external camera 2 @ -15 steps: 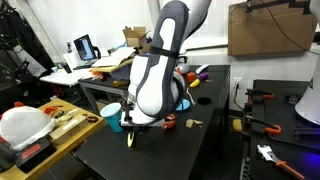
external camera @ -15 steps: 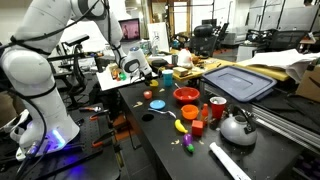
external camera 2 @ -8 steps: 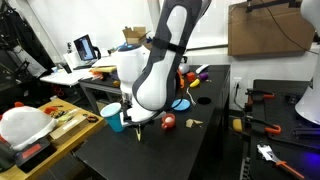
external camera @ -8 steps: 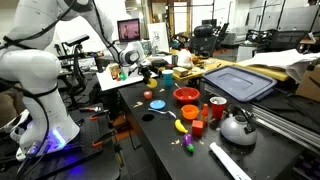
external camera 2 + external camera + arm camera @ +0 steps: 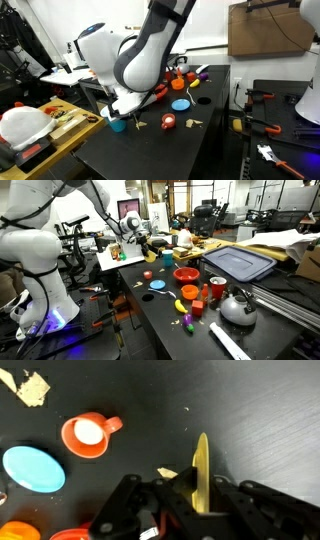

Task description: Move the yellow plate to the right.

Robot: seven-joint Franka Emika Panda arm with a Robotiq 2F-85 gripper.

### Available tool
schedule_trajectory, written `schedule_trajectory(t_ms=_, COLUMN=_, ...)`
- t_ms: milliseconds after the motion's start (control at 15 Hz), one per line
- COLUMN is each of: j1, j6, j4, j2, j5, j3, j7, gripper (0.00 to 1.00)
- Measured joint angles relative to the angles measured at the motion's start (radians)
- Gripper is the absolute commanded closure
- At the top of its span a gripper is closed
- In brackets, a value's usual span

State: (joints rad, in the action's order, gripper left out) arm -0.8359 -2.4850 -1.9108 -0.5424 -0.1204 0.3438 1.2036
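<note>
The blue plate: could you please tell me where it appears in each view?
In an exterior view: blue plate, mid-picture, left of the red bowl.
In an exterior view: near the picture's centre.
Wrist view: at the left edge.
Shared landmark: the orange cup beside it.

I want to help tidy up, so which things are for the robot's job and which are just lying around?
For the job:
- thin yellow plate, held edge-on
- the tool gripping it

Just lying about:
- orange cup with a handle
- flat light-blue round disc
- crumpled tan scrap
- red round bowl
- silver metal kettle
</note>
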Motion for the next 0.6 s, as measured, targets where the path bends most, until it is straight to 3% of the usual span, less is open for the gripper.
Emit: schedule_trajectory(t_ms=600, j1=0.235, j6=0.373, j4=0.204, j2=0.038, j5=-0.195, j3=-0.189, j7=-0.032, gripper=0.98)
